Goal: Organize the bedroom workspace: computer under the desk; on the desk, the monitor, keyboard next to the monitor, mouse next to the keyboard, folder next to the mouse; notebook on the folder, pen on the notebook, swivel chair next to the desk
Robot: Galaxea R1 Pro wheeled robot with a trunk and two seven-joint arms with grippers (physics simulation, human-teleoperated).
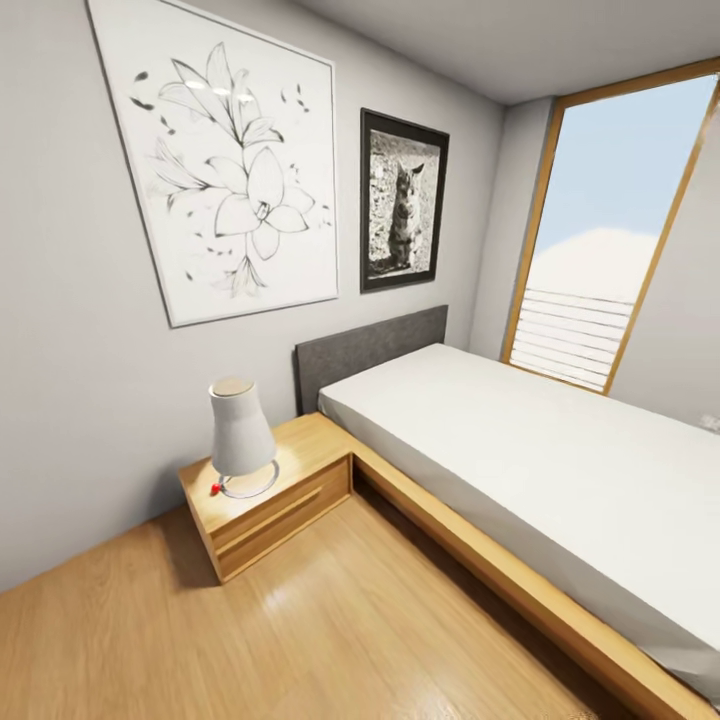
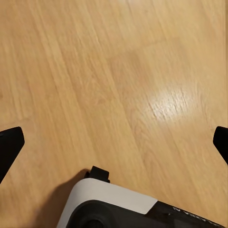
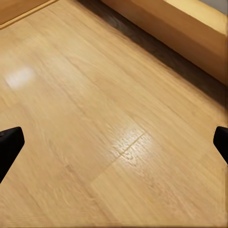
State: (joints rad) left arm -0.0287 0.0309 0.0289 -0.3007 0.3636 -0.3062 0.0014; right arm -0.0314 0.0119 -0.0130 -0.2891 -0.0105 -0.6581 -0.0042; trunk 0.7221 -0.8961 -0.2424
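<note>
I face a bed (image 1: 520,460) with a grey headboard (image 1: 370,352), and a lamp (image 1: 240,432) on the wooden nightstand (image 1: 275,500) beside it. Both my left claw (image 2: 114,142) and right claw (image 3: 114,142) hang spread wide over the wood floor (image 1: 330,630), holding nothing. I see none of the workspace items here.

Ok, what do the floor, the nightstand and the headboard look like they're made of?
Floor: light wood planks or laminate, semi-glossy, with visible grain, plank seams and bright reflections. Nightstand: matching honey-coloured wood, smoother and more matte, with a slot-front drawer. Headboard: looks like dark grey fabric upholstery, dull with a faint weave, though that is hard to confirm.
</note>
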